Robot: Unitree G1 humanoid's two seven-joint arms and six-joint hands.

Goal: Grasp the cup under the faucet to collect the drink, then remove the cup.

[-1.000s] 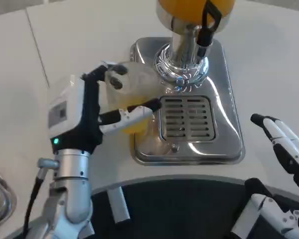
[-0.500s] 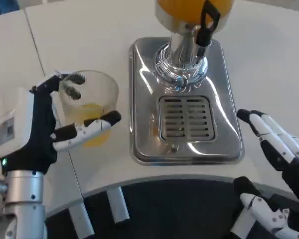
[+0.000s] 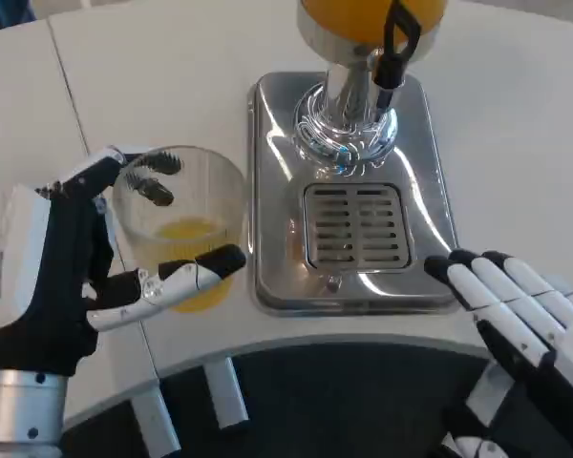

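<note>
Cup (image 3: 183,224) in left hand (image 3: 72,286)

Left hand (image 3: 67,277) at lower left grips a clear cup (image 3: 181,224) holding orange liquid, positioned just left of the steel drip tray (image 3: 277,277). The dispenser's faucet (image 3: 349,124) stands at upper centre above the slotted grate (image 3: 355,227). Right hand (image 3: 525,324) at lower right, fingers extended, holding nothing.

One head camera looks steeply down, close over the white table (image 3: 172,67) before the robot.
</note>
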